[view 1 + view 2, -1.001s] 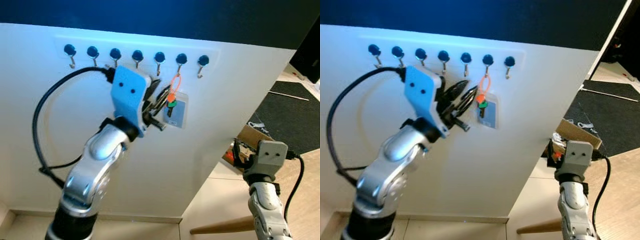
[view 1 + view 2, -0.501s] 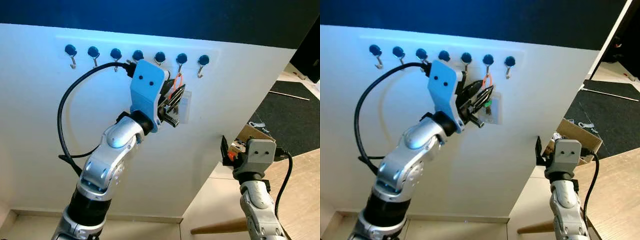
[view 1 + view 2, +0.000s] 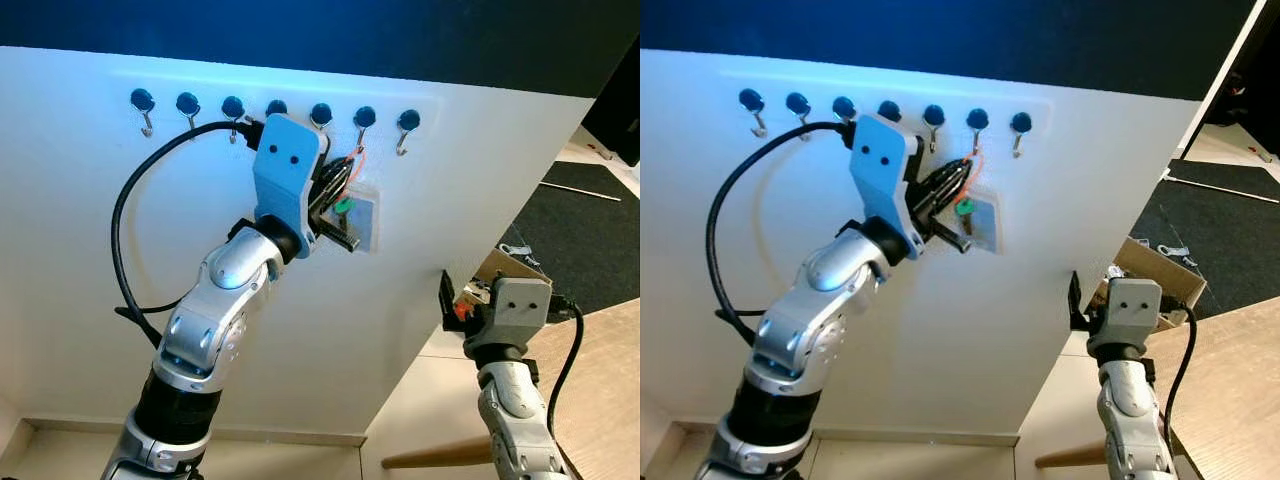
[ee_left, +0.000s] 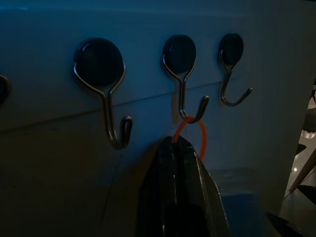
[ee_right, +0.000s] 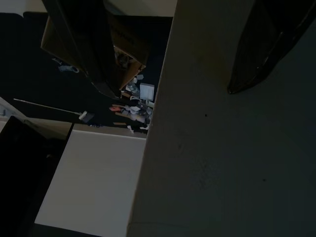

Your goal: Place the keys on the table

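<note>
Nearest, low and well apart from the hooks, the right hand [image 3: 447, 296] hangs beside the corner of the white wall [image 3: 90, 290]; in its wrist view its two black fingers [image 5: 86, 47] stand wide apart with nothing between them. Just beyond it, a wooden table top runs alongside, and a pale wooden bar [image 3: 430, 455] pokes out low by its forearm. Behind the hand sits an open cardboard box [image 3: 500, 268] of small clutter, and past that a dark mat [image 3: 585, 230] spreads over the floor.

Farther in, the left hand [image 3: 338, 185] is raised against the wall just below a row of blue-knobbed hooks [image 3: 275, 112]. In its wrist view the fingers [image 4: 180, 187] are pressed narrow together on the orange loop [image 4: 190, 133] of the keys [image 3: 343, 207], and the loop is hung on one metal hook [image 4: 190, 101]. The keys, with a green tag and a clear card sleeve [image 3: 362, 218], dangle against the wall right beside the left hand's fingers. Above the hook row the wall ends in a dark band [image 3: 320, 35].
</note>
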